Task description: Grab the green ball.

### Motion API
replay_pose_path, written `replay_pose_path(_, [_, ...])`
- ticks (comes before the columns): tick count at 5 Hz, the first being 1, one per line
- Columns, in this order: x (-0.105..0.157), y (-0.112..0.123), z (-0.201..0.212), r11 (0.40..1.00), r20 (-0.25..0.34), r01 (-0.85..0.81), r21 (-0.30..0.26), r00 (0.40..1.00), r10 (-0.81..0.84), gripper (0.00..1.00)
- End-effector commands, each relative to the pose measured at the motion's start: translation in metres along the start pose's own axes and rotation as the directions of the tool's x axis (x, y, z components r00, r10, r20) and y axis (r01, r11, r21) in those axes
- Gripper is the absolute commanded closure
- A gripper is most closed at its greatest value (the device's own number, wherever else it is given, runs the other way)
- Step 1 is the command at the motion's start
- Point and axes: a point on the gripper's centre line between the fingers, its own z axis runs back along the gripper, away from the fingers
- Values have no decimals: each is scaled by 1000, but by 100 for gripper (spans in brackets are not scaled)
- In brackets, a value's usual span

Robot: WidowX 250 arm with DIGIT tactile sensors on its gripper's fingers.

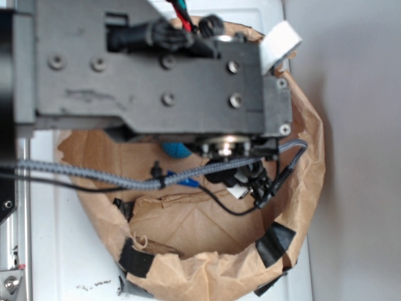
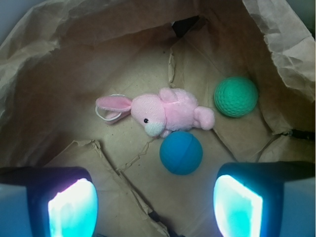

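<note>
Paper bag (image 2: 44, 54) floor, jaws spread above, green ball (image 2: 236, 97) ungrasped

A crumpled brown paper bag (image 2: 59, 59), its rim rolled down and patched with black tape (image 1: 274, 244), stands on a white surface (image 1: 56, 251). On the bag's creased, torn floor lie three things: a pink plush bunny (image 2: 165, 112) on its side, the green ball (image 2: 235, 97) near the bunny's feet, and a blue ball (image 2: 180, 153) just below the bunny's body, close to touching it
</note>
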Motion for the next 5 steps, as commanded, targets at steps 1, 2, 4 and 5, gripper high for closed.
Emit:
replay_pose_path(1, [-4,36,12,963,33,-267,36,963,266,0])
replay_pose_path(2, [-10,38,0,926,86,-377,27,923,374,0])
replay_pose_path(4, [11,9,-45,864,193,-502,41,852,486,0])
replay_pose_path(5, [25,8,-53,839,206,-543,40,826,525,0])
